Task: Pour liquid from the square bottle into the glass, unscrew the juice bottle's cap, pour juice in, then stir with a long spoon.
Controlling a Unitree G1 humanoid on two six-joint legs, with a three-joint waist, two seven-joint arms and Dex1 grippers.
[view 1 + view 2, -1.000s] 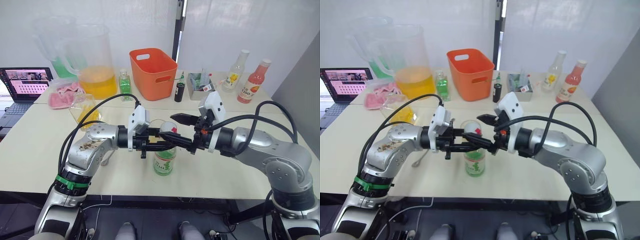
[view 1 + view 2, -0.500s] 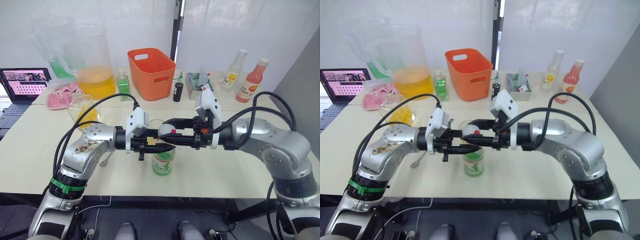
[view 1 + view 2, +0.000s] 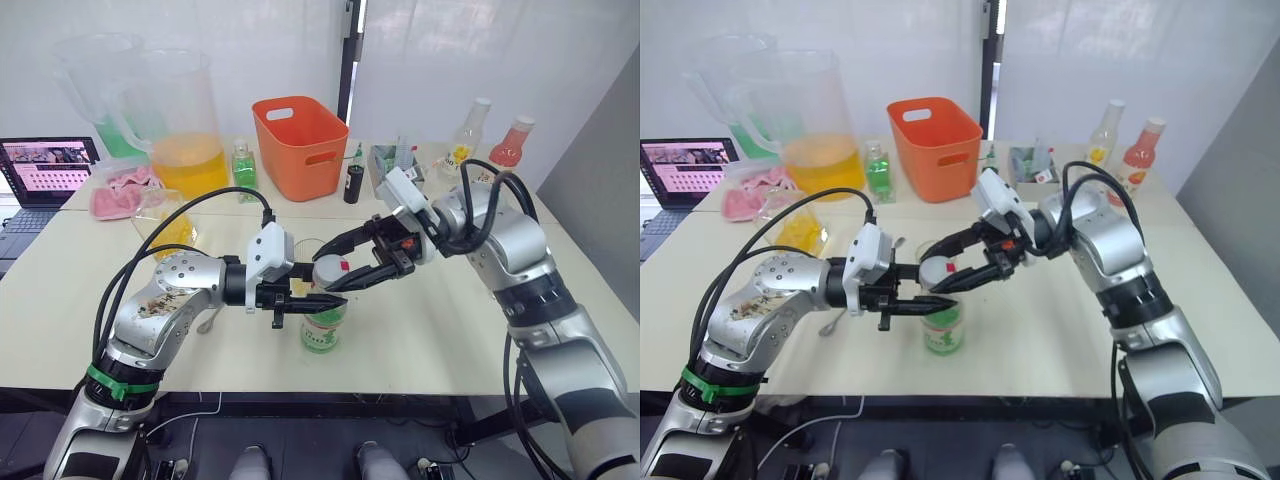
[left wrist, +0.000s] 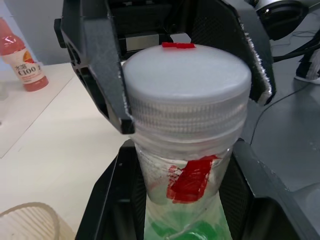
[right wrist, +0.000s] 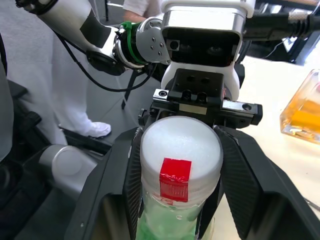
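On the juice bottle (image 3: 322, 325), left gripper (image 3: 318, 297) clamped, right gripper (image 5: 176, 200) perhaps pinching cap (image 4: 187, 95).

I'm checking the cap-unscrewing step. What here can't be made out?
- Glass: mostly hidden behind the juice bottle and left gripper in the eye views.
- Cap: whether loosened, unreadable; the right gripper fingers flank it.
- Long spoon: partly hidden by the left arm in the eye views.

1. Left arm bent in from the left, forearm level, left hand (image 3: 318, 297) clamped around the neck of the juice bottle (image 3: 322, 328).
2. Right arm reaching across from the right, wrist angled down, right hand (image 3: 343, 266) with fingers closed on the white cap (image 3: 328, 272).
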